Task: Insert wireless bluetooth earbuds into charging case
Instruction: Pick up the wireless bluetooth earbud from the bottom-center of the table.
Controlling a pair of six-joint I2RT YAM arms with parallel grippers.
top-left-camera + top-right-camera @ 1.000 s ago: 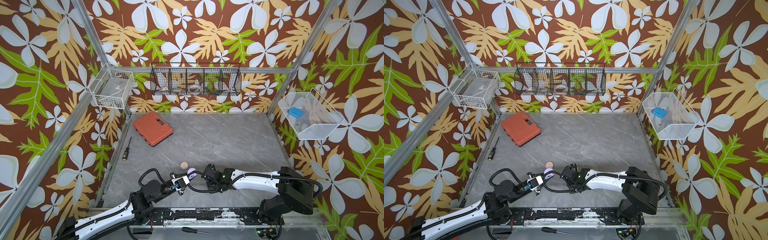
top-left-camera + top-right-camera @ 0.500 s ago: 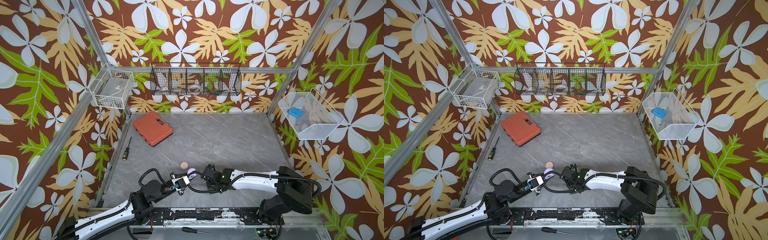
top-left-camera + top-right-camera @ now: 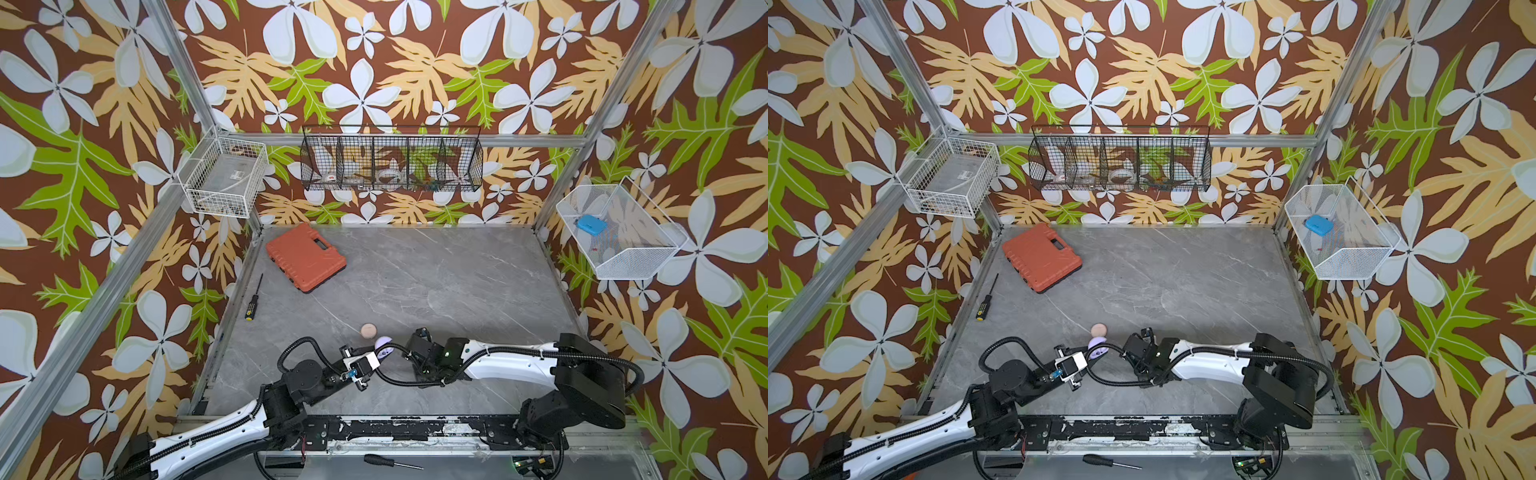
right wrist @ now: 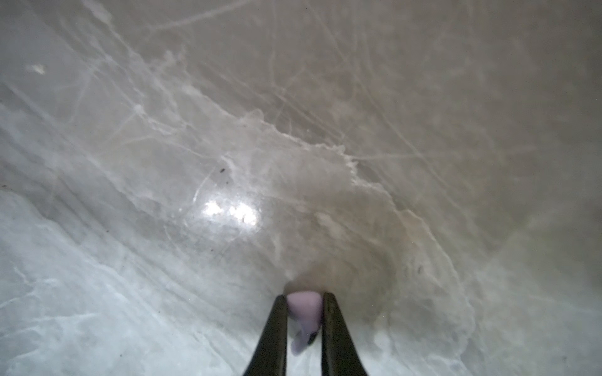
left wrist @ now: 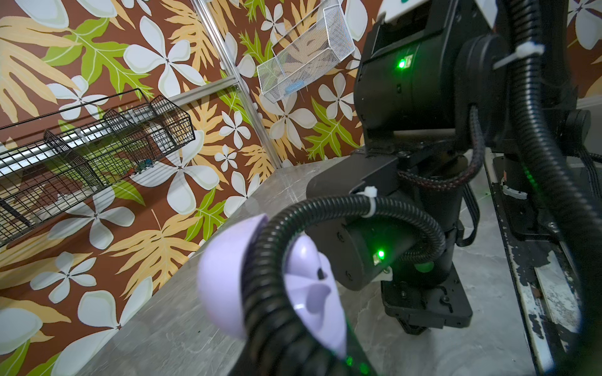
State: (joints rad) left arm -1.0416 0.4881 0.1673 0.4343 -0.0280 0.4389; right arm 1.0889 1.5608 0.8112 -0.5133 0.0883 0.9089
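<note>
An open lavender charging case (image 3: 384,348) hangs well above the grey table (image 3: 436,282) near its front edge, with my left gripper (image 3: 379,356) shut on its base. In the left wrist view the case (image 5: 312,293) is tilted, lid up, its earbud sockets showing, and a black cable hides my fingers. My right gripper (image 4: 305,298) points down at the table just right of the case. It is shut on a lavender earbud (image 4: 303,306), whose stem shows between the two fingers. A closed pink round case (image 3: 368,331) lies just behind the lavender one. Another earbud sits in the lavender case.
An orange tool case (image 3: 305,257) lies at the back left, and a screwdriver (image 3: 252,297) lies by the left wall. Wire baskets hang on the back and side walls. Another screwdriver (image 3: 390,461) rests in front of the front rail. The right arm's cable loops between the two wrists.
My right gripper's jaws have closed in over the last second. Both arms and the lavender case have stayed almost where they were.
</note>
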